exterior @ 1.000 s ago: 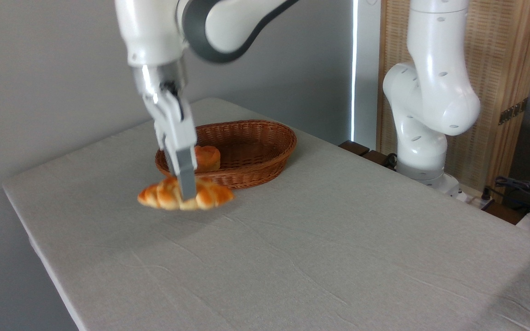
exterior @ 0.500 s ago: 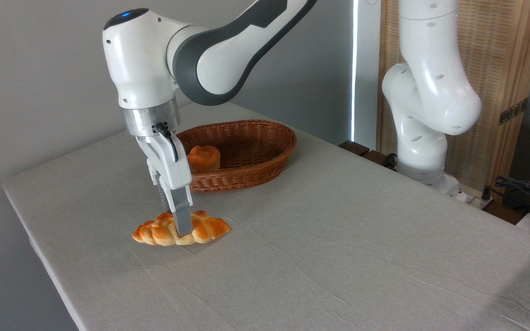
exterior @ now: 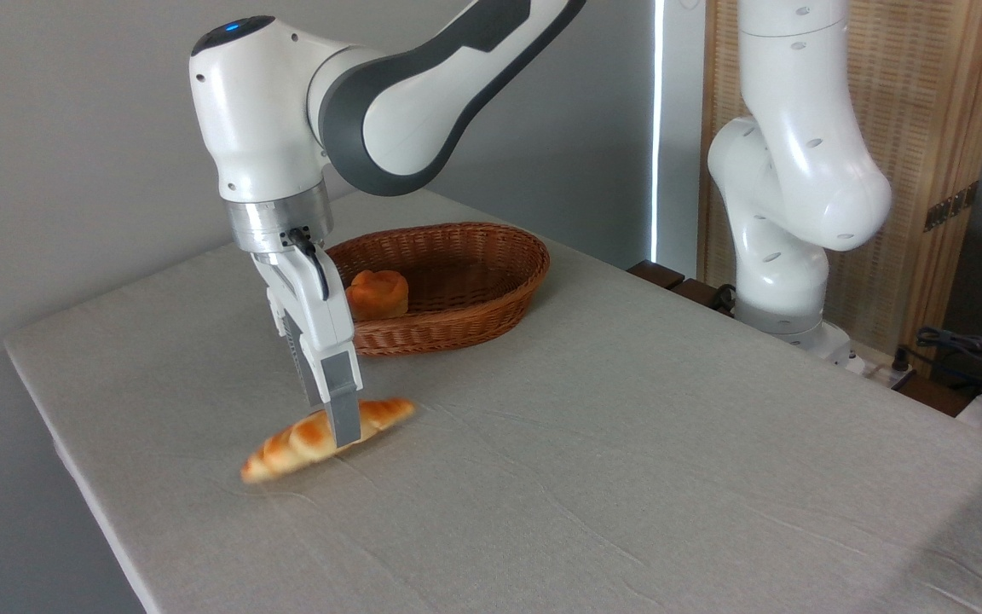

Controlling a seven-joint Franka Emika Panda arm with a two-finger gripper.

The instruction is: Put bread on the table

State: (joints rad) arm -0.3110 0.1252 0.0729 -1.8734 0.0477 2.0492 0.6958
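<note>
The bread (exterior: 303, 439), a long braided golden-orange loaf, lies tilted and blurred on the table (exterior: 585, 477). Its left end is down at the cloth and its right end is raised. My gripper (exterior: 342, 426) points down over the loaf's middle. The near grey finger (exterior: 340, 401) crosses in front of the loaf, and the far finger shows behind it. The loaf looks loose between the fingers, while the gripper itself is sharp and still. The loaf sits in front of the basket, apart from it.
An oval brown wicker basket (exterior: 457, 328) stands behind the gripper and holds a small round bun (exterior: 378, 292). The arm's white base (exterior: 785, 256) rises at the right table edge. The table's left edge runs close to the loaf.
The gripper came down from basket height to the cloth with the loaf. The loaf was held level half a second ago. Now it has tipped, left end low, and is blurred with motion.
</note>
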